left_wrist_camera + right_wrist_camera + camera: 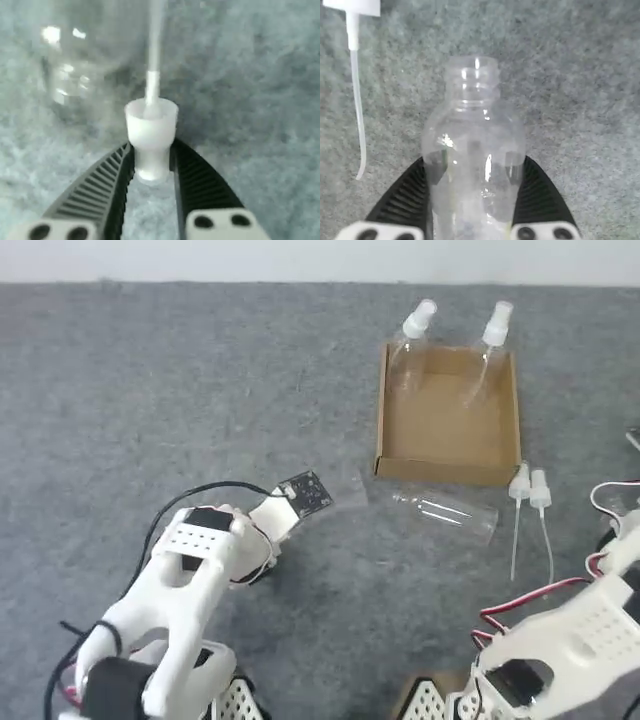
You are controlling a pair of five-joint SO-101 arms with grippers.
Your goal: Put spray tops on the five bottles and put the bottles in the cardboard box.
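All of the table was covered with a grey, rough carpet point(150, 390), and a pale wall point(300, 260) ran along the top edge of the high view.

The cardboard box point(445, 425) lay open in the upper right of that view, shallow and brown. Inside it lay the first capped bottle point(410, 350) at the left side and the second capped bottle point(483, 365) at the right side. Both were clear, and their white heads stuck out over the far wall of the box.

Just below the near wall of the box the lying bottle point(445, 510) rested on its side, clear and without a top, between the box and the arms. To its right, two loose spray tops lay side by side, one loose top point(519, 485) and the other loose top point(541, 490), with thin tubes that pointed to the bottom of the frame.

The left arm point(190, 560) stood in the lower left and the right arm point(570, 640) in the lower right corner.

The left gripper point(150, 147) pinched the white spray top point(150, 130) between its black jaws, and the tube pointed away from the wrist. The blurred bottle point(75, 65) lay near it on the carpet.

The right gripper point(475, 162) had its jaws pressed on both sides of the open bottle point(472, 110), whose threaded neck was bare. The nearby top point(354, 7) lay beside this bottle, apart from it.
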